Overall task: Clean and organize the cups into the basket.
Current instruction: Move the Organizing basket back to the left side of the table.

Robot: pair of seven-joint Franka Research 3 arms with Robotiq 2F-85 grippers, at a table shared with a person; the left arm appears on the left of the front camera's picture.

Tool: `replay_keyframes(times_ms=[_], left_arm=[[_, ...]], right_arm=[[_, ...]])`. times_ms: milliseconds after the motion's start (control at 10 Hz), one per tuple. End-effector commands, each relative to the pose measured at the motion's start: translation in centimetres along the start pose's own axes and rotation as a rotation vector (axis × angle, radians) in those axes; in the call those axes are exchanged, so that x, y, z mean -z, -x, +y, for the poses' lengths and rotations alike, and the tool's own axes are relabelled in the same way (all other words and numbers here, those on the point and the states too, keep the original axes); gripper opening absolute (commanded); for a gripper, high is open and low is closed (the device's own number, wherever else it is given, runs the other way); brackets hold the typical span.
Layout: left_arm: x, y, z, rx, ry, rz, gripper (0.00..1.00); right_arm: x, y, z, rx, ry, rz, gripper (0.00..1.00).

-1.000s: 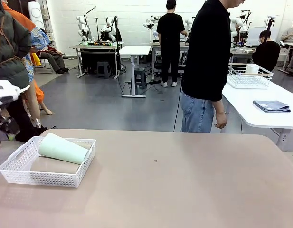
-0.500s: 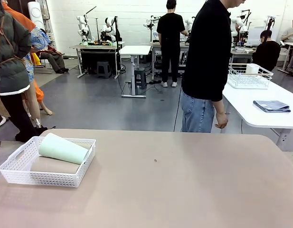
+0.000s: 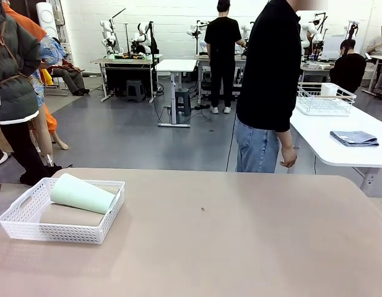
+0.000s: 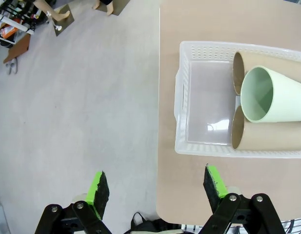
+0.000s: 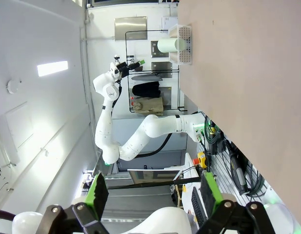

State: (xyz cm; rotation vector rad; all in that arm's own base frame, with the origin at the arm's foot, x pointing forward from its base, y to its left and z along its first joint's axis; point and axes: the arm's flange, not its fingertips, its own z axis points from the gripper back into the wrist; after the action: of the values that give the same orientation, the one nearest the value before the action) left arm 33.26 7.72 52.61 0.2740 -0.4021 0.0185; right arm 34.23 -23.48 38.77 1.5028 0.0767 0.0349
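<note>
The basket (image 3: 59,210) sits on the table (image 3: 228,235) at about 8 o'clock in the front view, near the robot's left edge. Inside it the mint cup (image 3: 82,193) lies on its side, resting on top of tan cups, its mouth pointing away from the middle of the table. A tan cup (image 3: 70,215) shows beneath it, lying flat on the basket floor.

From the left wrist view the basket (image 4: 189,97) lies at 2 o'clock, close to the table's edge. Here two tan cups lie side by side, one (image 4: 267,61) farther and one (image 4: 270,135) nearer, with the mint cup (image 4: 274,95) stacked across the gap between them, touching both. All three mouths face the bare half of the basket. The left gripper (image 4: 155,183) hangs high above, released, its green pads spread wide with nothing between them; one pad is over the floor, the other over the table's edge.

In the right wrist view the right gripper (image 5: 152,190) is also released, pads wide apart and holding nothing, well away from the basket (image 5: 182,45), which appears small at 12 o'clock with the mint cup (image 5: 170,45) in it.

A person (image 3: 271,86) in a black top and jeans stands beyond the table's far edge at 1 o'clock, hand (image 3: 288,156) hanging at the side.
</note>
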Motion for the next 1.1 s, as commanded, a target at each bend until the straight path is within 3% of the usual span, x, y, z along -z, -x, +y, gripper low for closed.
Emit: replay_keyframes(times_ms=[0, 100, 200, 400, 500, 700, 800, 1000], left_arm=[[0.3, -1.6, 2.7, -0.083, 0.223, 0.123, 1.00], [-0.2, -2.9, 6.2, -0.155, 0.507, 0.256, 1.00], [-0.3, -3.6, 8.9, -0.182, 0.693, 0.357, 1.00], [-0.6, -5.7, 12.8, -0.180, 0.950, 0.457, 1.00], [-0.5, -4.5, 14.8, -0.203, 1.066, 0.461, 1.00], [0.4, -5.9, 18.1, -0.198, 1.224, 0.459, 1.00], [1.4, -3.6, 19.6, -0.221, 1.281, 0.399, 1.00], [3.6, -3.3, 22.7, -0.254, 1.378, 0.329, 1.00]], right_arm=[[-0.1, 0.0, 0.2, 0.012, 0.002, -0.003, 1.00], [-0.1, 0.0, 0.2, 0.012, 0.002, -0.003, 1.00], [-0.1, 0.0, 0.2, 0.012, 0.002, -0.003, 1.00], [-0.1, 0.0, 0.2, 0.012, 0.002, -0.003, 1.00], [-0.1, 0.0, 0.2, 0.012, 0.002, -0.003, 1.00], [-0.1, 0.0, 0.2, 0.012, 0.002, -0.003, 1.00], [-0.1, 0.0, 0.2, 0.012, 0.002, -0.003, 1.00], [-0.1, 0.0, 0.2, 0.012, 0.002, -0.003, 1.00]])
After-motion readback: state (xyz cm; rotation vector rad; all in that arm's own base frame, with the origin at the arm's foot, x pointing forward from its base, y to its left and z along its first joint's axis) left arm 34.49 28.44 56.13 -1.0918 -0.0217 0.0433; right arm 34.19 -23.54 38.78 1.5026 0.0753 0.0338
